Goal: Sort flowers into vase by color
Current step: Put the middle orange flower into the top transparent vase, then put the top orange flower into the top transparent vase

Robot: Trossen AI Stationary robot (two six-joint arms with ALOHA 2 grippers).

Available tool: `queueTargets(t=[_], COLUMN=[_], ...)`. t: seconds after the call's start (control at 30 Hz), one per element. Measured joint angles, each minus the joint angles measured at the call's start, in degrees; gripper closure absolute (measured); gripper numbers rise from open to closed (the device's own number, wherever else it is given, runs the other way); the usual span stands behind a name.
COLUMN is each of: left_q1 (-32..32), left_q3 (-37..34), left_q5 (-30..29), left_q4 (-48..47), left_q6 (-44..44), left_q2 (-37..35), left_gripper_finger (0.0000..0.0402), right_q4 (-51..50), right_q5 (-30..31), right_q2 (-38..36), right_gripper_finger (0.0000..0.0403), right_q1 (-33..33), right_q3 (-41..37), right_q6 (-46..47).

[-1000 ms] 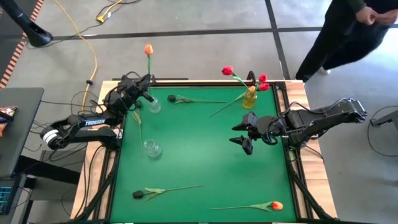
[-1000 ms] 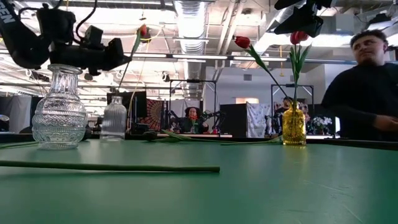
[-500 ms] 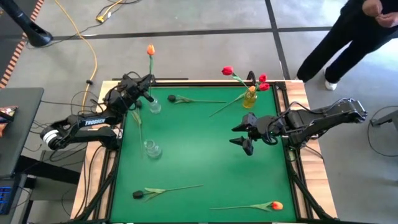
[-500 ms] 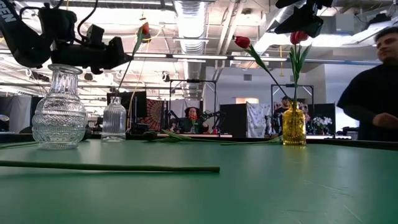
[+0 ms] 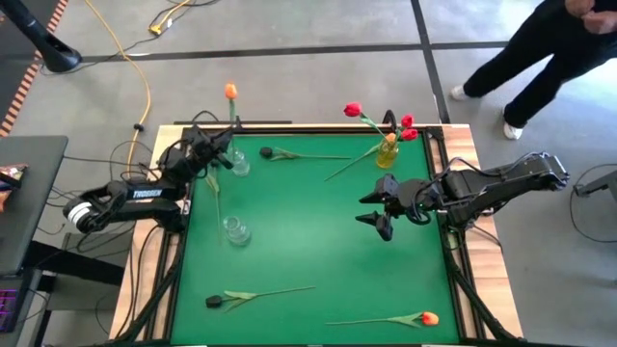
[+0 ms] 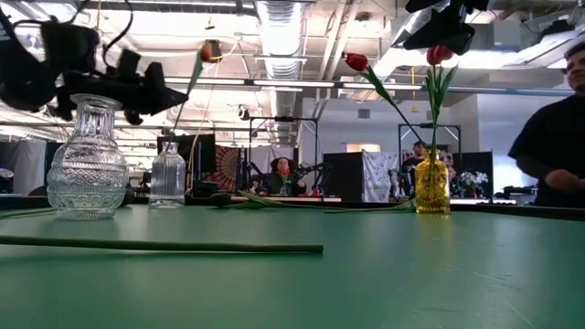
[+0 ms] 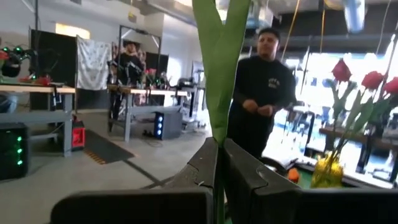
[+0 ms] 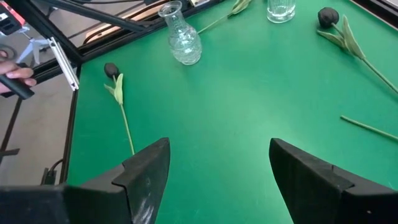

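Clamped on an orange tulip's stem, the left gripper hangs at ten o'clock on the table, above a clear vase. A second clear vase stands toward nine. Dark tulips lie at seven and eleven. Red tulips fill the yellow vase at one. Spread wide and empty, the right gripper hovers at three.

The tabletop is matt green felt-like cloth with a bare wood rim; two vases are clear patterned glass, another glossy yellow.
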Motion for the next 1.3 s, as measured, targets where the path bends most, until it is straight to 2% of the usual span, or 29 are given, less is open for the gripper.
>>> queueTargets(t=[0.13, 0.4, 0.7, 0.9, 1.3], left_q1=[0.4, 0.4, 0.4, 0.4, 0.4], left_q3=[-1.4, -1.5, -1.5, -1.5, -1.5], left_q5=[0.4, 0.5, 0.3, 0.3, 0.6], left_q4=[1.9, -4.5, -5.7, -7.8, -9.7], left_q6=[-2.2, -2.6, -4.2, -4.8, -8.9], left_q2=[-0.1, -0.1, -0.1, -0.1, -0.2], left_gripper_finger=[0.0401, 0.0401, 0.0393, 0.0352, 0.0234], right_q4=[0.0, 0.0, 0.0, 0.0, 0.0], right_q5=[0.0, 0.0, 0.0, 0.0, -0.1], right_q2=[0.0, 0.0, 0.0, 0.0, 0.0], right_gripper_finger=[0.0104, 0.0104, 0.0104, 0.0104, 0.0104], right_q1=[0.0, 0.0, 0.0, 0.0, 0.0], right_q3=[0.0, 0.0, 0.0, 0.0, 0.0], right_q6=[-0.9, -1.4, -1.4, -1.4, -1.4])
